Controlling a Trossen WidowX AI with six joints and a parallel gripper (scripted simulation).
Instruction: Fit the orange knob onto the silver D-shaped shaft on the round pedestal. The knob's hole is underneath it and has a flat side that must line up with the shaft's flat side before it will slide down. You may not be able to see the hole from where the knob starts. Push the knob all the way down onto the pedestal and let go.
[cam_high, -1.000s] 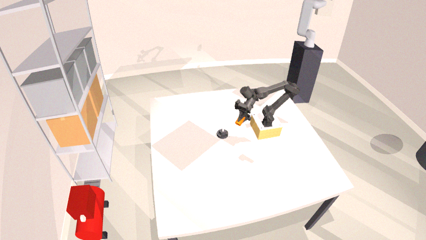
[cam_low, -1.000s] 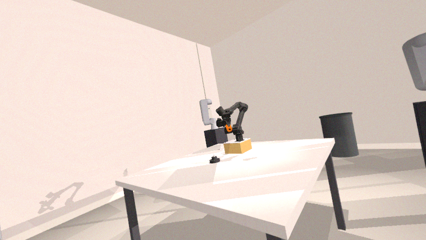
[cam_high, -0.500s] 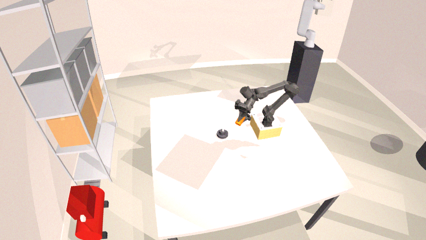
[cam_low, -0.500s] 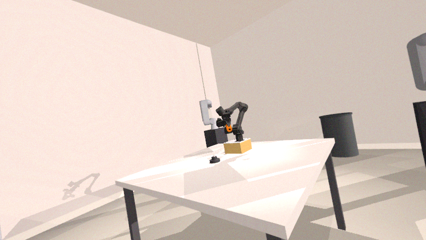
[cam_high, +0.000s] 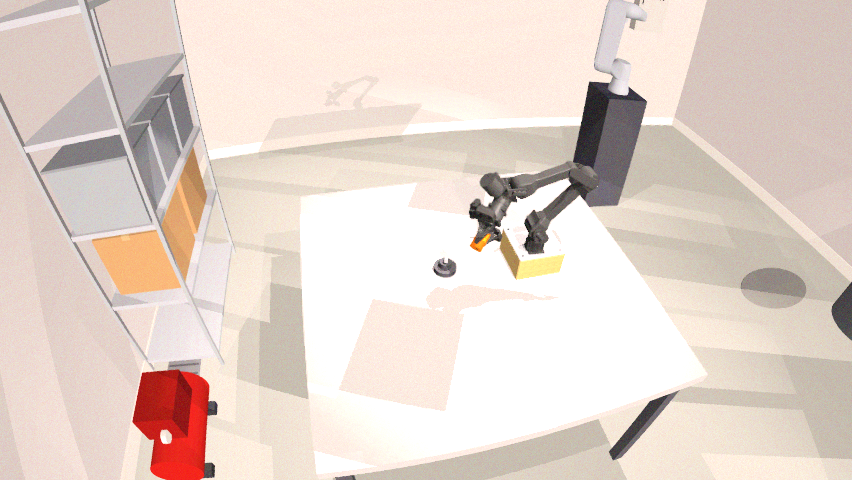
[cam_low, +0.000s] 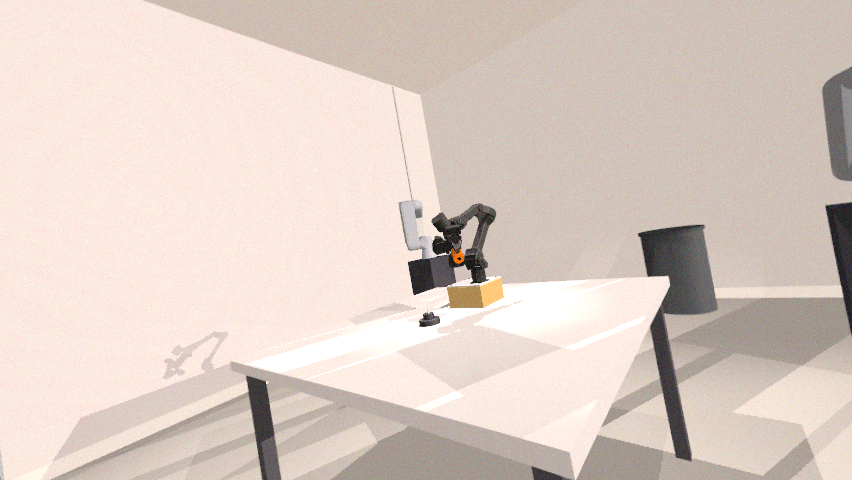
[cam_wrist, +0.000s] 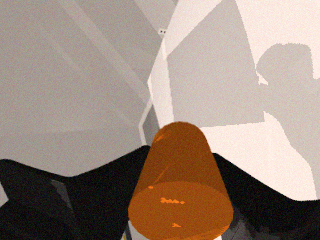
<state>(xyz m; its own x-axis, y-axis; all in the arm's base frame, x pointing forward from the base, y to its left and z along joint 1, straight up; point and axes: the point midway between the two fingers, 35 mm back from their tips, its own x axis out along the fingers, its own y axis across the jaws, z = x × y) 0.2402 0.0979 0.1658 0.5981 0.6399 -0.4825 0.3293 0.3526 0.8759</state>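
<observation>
Above the white bench (cam_high: 536, 345) (cam_low: 476, 357), near the centre of the top frame, grips the orange knob (cam_high: 479, 243) (cam_low: 454, 254) (cam_wrist: 180, 165) between the fingers of the tool (cam_high: 486, 235) (cam_low: 456, 248) (cam_wrist: 179, 155). Holds it tilted, apart from the silver shaft (cam_high: 445, 260) and round pedestal (cam_high: 444, 270) (cam_low: 429, 321), towards the lower left. Shows a dark hole at the knob's end in the exterior frame.

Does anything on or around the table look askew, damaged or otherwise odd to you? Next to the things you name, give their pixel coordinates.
Nothing looks damaged or spilled. The orange knob (cam_high: 480, 242) (cam_low: 455, 254) (cam_wrist: 181, 165) is tipped sideways in the gripper (cam_high: 485, 234) (cam_low: 457, 249), its hole facing outward rather than down, odd for fitting onto the upright shaft (cam_high: 445, 259).
</observation>
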